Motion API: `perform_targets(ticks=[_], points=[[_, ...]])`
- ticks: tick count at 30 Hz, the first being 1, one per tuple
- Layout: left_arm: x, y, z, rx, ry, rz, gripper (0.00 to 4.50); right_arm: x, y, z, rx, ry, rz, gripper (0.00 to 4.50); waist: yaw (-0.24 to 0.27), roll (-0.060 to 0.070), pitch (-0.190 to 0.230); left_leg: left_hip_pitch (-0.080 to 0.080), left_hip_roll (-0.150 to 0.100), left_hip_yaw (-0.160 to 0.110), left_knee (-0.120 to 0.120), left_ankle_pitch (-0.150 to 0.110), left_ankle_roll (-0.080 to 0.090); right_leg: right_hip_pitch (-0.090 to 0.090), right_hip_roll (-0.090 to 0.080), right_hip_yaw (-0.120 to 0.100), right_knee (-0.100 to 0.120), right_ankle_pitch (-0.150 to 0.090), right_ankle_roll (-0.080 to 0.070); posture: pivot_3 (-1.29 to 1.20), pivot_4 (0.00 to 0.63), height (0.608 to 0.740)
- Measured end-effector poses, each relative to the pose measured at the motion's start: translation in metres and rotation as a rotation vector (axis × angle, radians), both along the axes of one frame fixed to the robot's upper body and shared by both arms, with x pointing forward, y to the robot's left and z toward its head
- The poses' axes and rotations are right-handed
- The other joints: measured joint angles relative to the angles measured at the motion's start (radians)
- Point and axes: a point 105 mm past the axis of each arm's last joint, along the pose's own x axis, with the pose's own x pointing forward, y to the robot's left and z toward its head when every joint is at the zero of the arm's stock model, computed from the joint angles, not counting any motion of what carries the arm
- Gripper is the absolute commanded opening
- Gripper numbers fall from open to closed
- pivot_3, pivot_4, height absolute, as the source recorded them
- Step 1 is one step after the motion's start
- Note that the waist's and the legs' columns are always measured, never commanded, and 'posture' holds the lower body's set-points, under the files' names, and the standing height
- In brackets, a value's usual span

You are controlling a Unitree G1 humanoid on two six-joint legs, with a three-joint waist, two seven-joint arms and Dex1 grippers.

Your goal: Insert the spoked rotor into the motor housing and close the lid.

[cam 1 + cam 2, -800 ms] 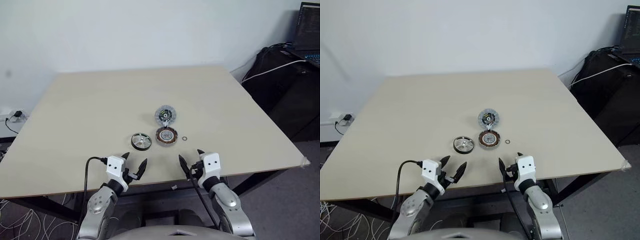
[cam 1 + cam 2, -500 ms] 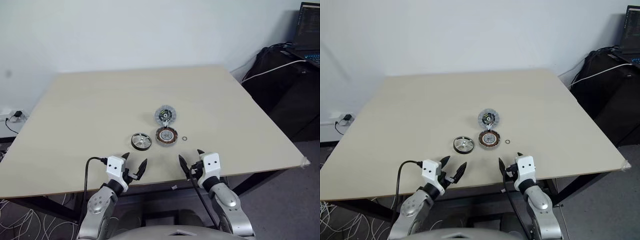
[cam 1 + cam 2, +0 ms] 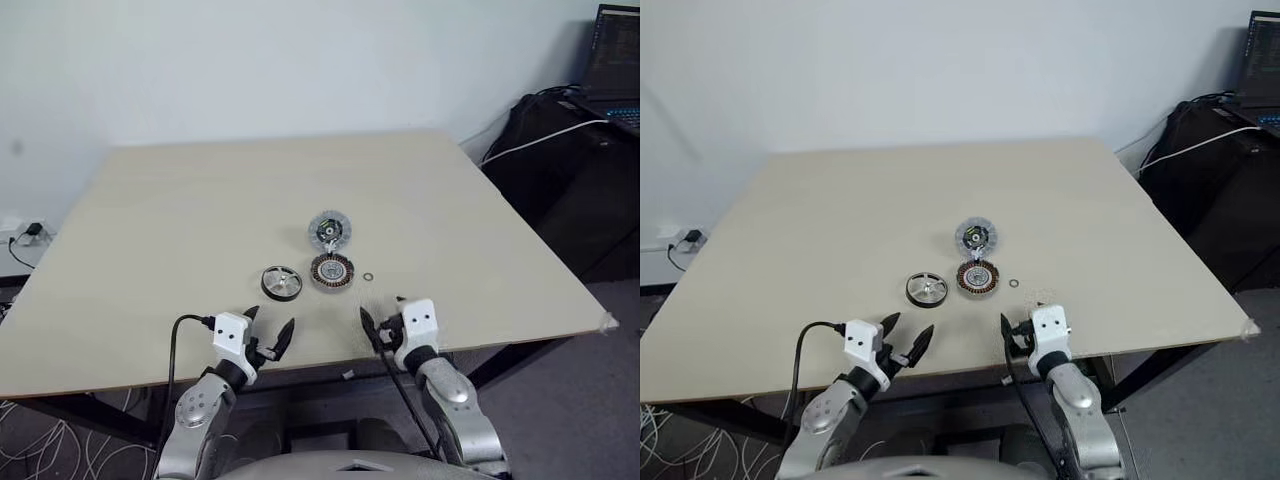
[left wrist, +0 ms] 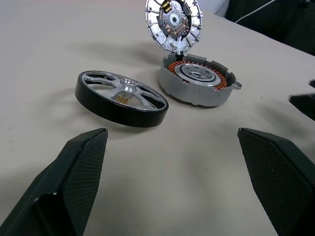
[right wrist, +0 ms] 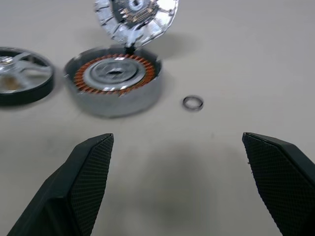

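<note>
The spoked rotor [image 3: 282, 282], a black-rimmed wheel with silver spokes, lies flat on the table left of the motor housing [image 3: 333, 271]. The housing is a round silver can showing copper windings. Its lid [image 3: 331, 231] stands open, tilted up behind it. My left gripper [image 3: 270, 320] hovers open at the table's near edge, short of the rotor [image 4: 120, 98]. To its right my right gripper [image 3: 381, 312] is open as well, short of the housing [image 5: 114, 78]. Nothing is between either pair of fingers.
A small metal ring [image 3: 369, 277] lies on the table just right of the housing. The beige table [image 3: 200, 210] spreads wide around the parts. A dark desk with cables and a laptop [image 3: 612, 60] stands at the far right.
My right gripper has edged slightly forward toward the housing. The left gripper and the parts have stayed put.
</note>
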Motion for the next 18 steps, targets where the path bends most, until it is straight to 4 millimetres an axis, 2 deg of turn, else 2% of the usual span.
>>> perform_targets(ticks=[8, 18], points=[[0.000, 0.000, 0.000, -0.001, 0.000, 0.002, 4.47, 0.029, -0.006, 0.001, -0.025, 0.001, -0.020, 4.50, 0.000, 0.000, 0.000, 0.000, 0.000, 0.000, 0.000, 0.003, 0.004, 0.000, 0.001, 0.000, 0.000, 0.000, 0.000, 0.00, 0.000, 0.740], [0.000, 0.000, 0.000, -0.001, -0.001, 0.005, 4.47, 0.047, -0.014, -0.009, -0.064, 0.041, -0.024, 4.50, -0.002, 0.002, -0.001, 0.000, 0.000, 0.000, 0.000, 0.003, 0.005, 0.000, 0.001, 0.001, 0.000, 0.000, -0.001, 0.00, 0.000, 0.740]])
